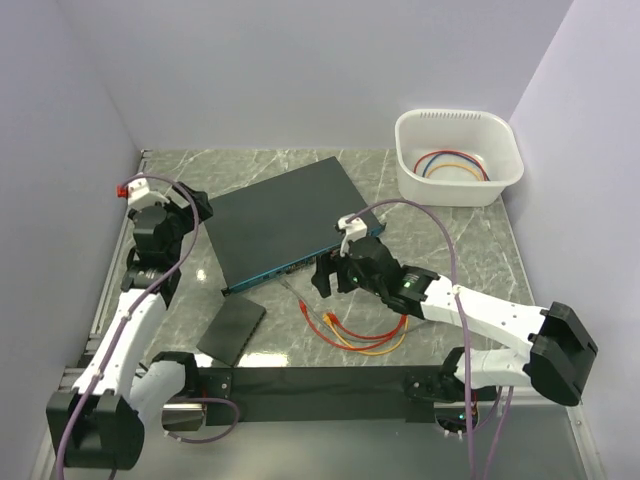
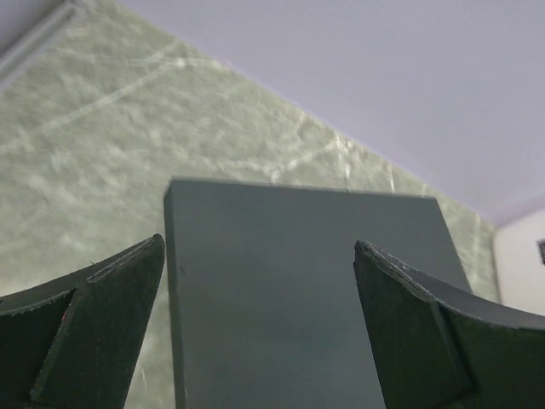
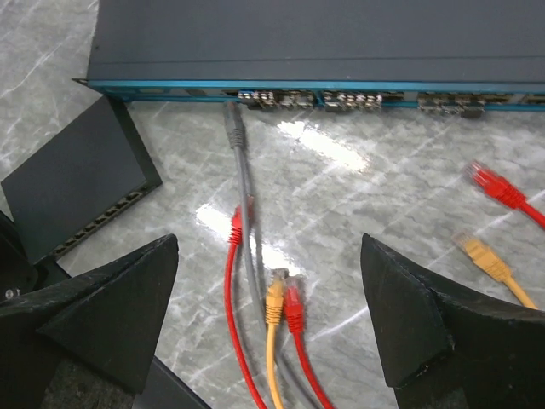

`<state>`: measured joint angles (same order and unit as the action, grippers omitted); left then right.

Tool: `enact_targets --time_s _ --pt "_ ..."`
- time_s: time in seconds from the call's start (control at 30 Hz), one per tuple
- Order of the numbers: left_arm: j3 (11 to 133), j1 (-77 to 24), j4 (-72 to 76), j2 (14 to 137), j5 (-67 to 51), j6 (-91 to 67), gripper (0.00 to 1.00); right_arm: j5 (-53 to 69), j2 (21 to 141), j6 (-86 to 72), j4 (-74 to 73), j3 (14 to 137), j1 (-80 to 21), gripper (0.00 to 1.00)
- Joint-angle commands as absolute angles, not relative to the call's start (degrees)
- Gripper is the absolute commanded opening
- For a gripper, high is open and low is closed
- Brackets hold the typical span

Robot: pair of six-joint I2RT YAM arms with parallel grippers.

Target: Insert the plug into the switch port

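Note:
The switch (image 1: 285, 215) is a flat dark grey box whose teal front edge (image 3: 170, 86) carries a row of sockets. A grey cable's plug (image 3: 233, 126) lies on the table with its tip at that edge; I cannot tell whether it sits in a socket. Loose red (image 3: 292, 308) and yellow (image 3: 275, 298) plugs lie below my right gripper (image 3: 269, 243), which hangs open over them with nothing between its fingers. In the top view the right gripper (image 1: 322, 280) is just in front of the switch. My left gripper (image 2: 257, 243) is open over the switch's left end (image 2: 281, 290).
A smaller black slab (image 1: 232, 328) lies at the front left. More red (image 3: 490, 181) and yellow (image 3: 477, 251) plugs lie to the right. A white bin (image 1: 402, 160) with coiled cables stands at the back right. Walls close in on three sides.

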<state>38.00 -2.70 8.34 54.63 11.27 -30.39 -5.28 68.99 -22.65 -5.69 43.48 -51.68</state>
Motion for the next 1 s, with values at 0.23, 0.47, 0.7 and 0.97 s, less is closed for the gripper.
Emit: enact_targets --time_s 0.23,0.47,0.7,0.97 --pt "39.0 -3.0 -2.6 41.2 -7.6 -46.4 0.99 -25.1 73.4 -22.1 -7.9 53.0 -60.6 0.9" --pt "43.8 -2.6 -18.4 40.2 2.2 -37.3 0.97 -22.7 77.7 -18.4 -11.3 57.8 -61.2 0.98" --pt "45.8 -2.9 -28.3 42.4 9.2 -30.3 0.86 -17.5 90.2 -18.5 -17.4 66.0 -60.4 0.96" --pt "47.6 -2.7 -29.1 47.5 7.3 -29.2 0.75 -11.1 99.7 -18.5 -13.7 68.1 -58.8 0.78"
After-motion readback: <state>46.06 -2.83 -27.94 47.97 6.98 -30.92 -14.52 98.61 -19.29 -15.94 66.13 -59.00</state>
